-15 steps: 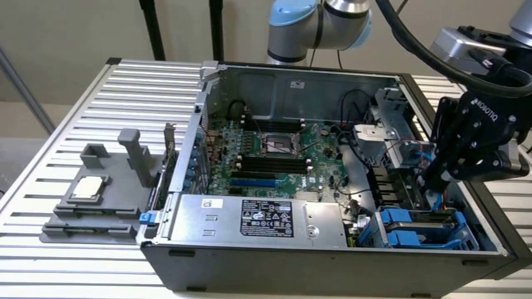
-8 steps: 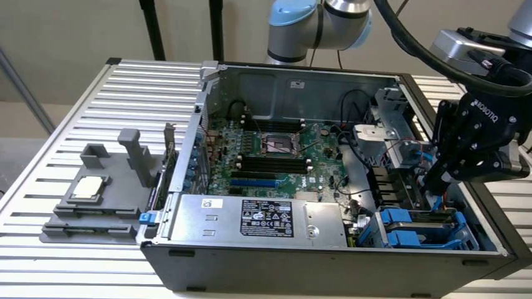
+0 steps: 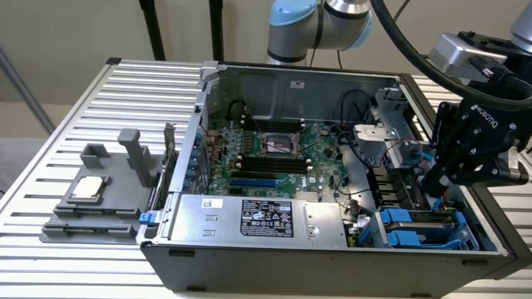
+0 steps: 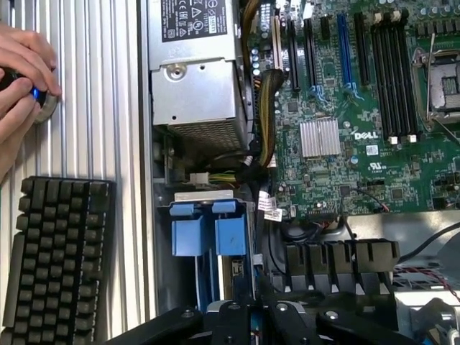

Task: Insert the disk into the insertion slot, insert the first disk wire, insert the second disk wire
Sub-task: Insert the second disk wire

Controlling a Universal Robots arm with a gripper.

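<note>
The gripper hangs over the open computer case at the exterior view's right, its black body printed ROBOTIQ, its fingers clenched above the drive cage. What they pinch, if anything, cannot be told. In the wrist view the gripper sits just above the insertion slot, where blue carrier tabs stand side by side. The disk itself cannot be made out for certain; only the blue frame pieces show in the cage.

The green motherboard reads DELL beside a small silver heatsink. The power supply carries a black printed label, too fine to read.

The wrist view also takes in a black keyboard on the ribbed table and a person's hand on a round knob. The exterior view shows a grey holder with a chip on it.
</note>
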